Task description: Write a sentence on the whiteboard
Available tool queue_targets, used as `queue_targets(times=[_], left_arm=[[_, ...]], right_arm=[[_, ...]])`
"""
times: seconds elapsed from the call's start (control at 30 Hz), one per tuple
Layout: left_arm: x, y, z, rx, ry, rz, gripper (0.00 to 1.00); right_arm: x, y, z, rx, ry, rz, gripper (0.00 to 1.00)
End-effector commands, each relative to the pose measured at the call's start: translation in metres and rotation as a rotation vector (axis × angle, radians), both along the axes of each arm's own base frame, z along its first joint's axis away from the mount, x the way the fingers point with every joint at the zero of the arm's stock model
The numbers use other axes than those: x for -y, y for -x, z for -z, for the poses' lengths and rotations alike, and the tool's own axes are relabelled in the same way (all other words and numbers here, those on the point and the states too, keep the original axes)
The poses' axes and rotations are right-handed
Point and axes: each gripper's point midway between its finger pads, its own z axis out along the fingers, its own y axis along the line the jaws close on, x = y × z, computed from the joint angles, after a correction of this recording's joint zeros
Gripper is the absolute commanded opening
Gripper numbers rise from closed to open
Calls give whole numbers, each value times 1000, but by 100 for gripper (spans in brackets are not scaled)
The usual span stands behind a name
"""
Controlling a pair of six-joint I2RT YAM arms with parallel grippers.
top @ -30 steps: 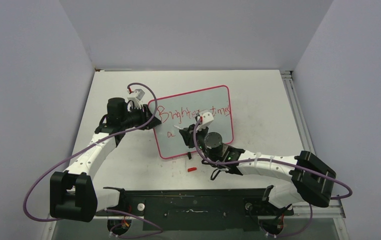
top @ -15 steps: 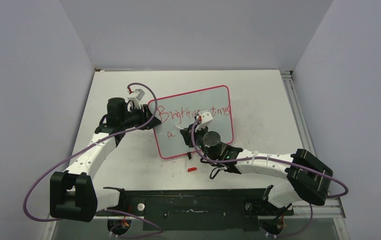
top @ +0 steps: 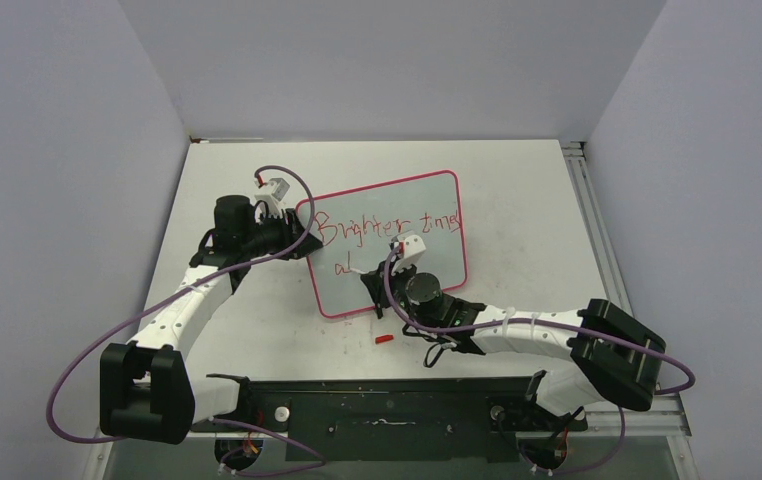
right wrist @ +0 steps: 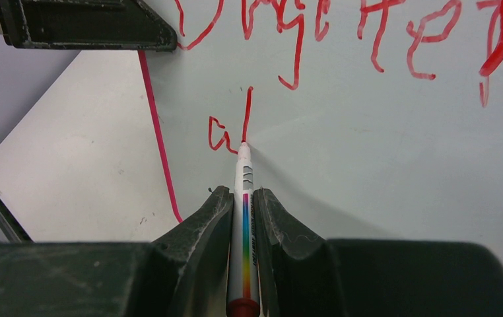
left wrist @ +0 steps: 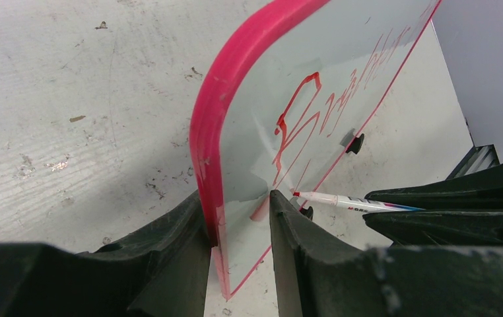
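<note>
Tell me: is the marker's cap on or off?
Off. The marker in the right gripper shows a bare tip touching the whiteboard.

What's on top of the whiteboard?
Red writing: "Brighter times", then "a" and a stroke where the marker tip touches. The right arm hides some of the whiteboard underneath it.

Your right gripper (right wrist: 242,197) has drawn the marker (right wrist: 243,173) back toward the arm bases, adding an upright stroke (right wrist: 247,109) to the sentence (top: 387,228), beside its lone "a"

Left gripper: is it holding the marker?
No, the left gripper clamps the whiteboard by its pink edge; the marker is held in the right gripper.
</note>
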Motion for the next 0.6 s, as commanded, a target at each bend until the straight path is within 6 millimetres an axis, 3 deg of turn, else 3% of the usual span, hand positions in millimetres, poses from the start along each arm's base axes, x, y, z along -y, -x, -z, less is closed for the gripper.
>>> queue_targets(times=[0.0,0.23,0.57], left_arm=[[7,-5,-30,83,39,34,34],[7,-5,-30,81,39,34,34],[7,-6,-30,81,39,34,34]], right_arm=[[6,3,5,-18,-1,16,5],[4,2,0,-3,-9,18,5],[0,-9,-28,53,-75,56,5]])
